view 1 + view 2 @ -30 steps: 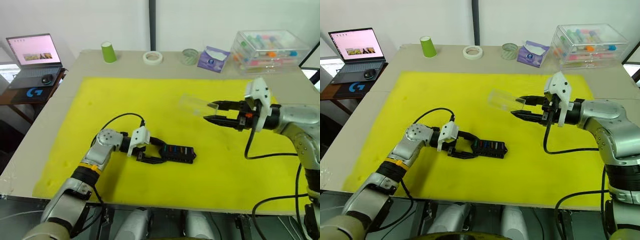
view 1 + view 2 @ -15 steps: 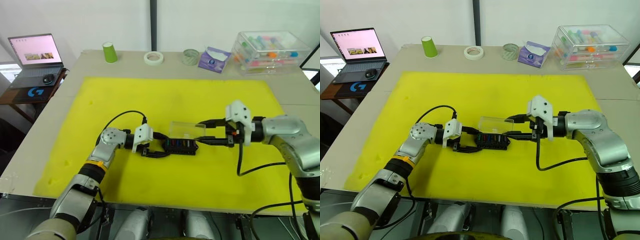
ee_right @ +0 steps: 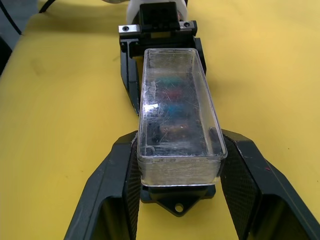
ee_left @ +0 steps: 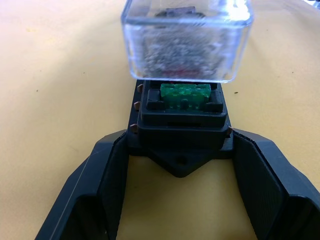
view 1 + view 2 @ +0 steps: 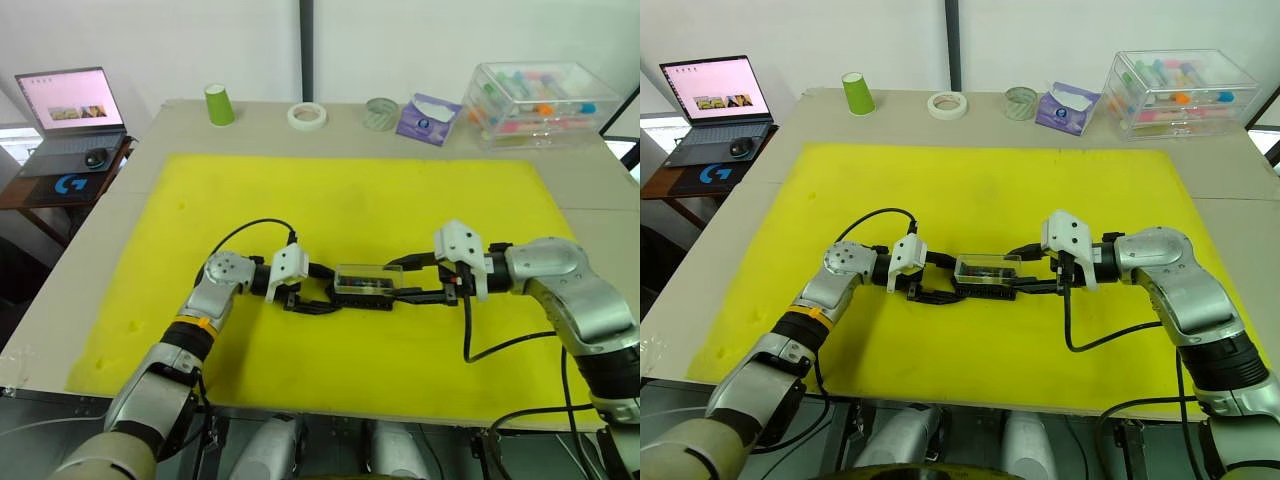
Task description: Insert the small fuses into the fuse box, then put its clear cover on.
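Since a second ago: the right gripper [image 5: 1025,281] has carried the cover [image 5: 987,268] down from mid-air, well right of the box [image 5: 365,298], to directly over it. Half a second ago the cover hung tilted above the box; now it lies level along the box's top. Left gripper [image 5: 312,296] has shifted only slightly with the box.

Box lies near the middle of the yellow mat [image 5: 330,210], long axis running between the two grippers. Left gripper clamps the box's left end, one finger [image 4: 102,185] pressed against each side. Right gripper grasps the cover at the box's right end, fingers [image 3: 117,180] squeezing the cover's two long walls.

In the left wrist view a gap shows between the cover's near end and the box, with a green fuse [image 4: 186,97] seated in the slot below it; cover not pressed home there. Through the cover, teal, red and blue fuses [image 3: 171,95] sit in line in the box.
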You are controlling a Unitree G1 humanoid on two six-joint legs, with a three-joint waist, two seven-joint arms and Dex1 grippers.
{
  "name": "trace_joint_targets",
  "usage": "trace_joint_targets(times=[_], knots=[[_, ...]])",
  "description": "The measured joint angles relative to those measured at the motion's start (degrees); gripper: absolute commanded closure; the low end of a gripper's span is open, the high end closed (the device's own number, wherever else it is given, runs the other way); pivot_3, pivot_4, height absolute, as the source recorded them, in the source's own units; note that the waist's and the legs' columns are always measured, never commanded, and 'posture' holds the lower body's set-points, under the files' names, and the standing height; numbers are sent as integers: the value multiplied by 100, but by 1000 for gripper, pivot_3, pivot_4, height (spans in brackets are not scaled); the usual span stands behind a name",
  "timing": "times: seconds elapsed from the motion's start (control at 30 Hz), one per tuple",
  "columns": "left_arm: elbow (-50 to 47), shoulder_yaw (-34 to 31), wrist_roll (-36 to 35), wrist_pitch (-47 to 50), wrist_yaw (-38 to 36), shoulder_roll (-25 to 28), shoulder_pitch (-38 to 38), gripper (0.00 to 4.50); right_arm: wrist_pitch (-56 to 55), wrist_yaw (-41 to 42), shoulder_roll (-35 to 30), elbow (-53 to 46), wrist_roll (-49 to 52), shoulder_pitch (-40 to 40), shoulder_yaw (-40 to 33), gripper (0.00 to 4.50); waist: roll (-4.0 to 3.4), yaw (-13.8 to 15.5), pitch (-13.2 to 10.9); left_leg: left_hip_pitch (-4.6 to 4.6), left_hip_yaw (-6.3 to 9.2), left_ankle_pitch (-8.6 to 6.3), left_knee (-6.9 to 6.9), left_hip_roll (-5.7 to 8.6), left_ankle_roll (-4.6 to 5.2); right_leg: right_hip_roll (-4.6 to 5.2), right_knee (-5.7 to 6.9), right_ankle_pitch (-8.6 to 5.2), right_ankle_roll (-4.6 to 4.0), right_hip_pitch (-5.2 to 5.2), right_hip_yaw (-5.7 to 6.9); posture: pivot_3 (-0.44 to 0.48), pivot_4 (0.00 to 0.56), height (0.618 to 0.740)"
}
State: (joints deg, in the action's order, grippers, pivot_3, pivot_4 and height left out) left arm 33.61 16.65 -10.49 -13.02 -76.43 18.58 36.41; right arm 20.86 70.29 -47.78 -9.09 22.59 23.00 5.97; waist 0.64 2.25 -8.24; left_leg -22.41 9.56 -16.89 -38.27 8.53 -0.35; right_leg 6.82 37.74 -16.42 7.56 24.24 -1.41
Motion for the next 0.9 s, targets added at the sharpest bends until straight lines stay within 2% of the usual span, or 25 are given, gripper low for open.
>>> trace_joint_targets(times=[0.9], knots=[[-312, -9, -2, 387, -124, 63, -75, 1765, -288, 178, 403, 317, -204, -90, 75, 2630, 0, -13, 0, 0, 0, 0, 1, 0, 0, 0, 0, 0, 0, 3, -2, 0, 150, 740]])
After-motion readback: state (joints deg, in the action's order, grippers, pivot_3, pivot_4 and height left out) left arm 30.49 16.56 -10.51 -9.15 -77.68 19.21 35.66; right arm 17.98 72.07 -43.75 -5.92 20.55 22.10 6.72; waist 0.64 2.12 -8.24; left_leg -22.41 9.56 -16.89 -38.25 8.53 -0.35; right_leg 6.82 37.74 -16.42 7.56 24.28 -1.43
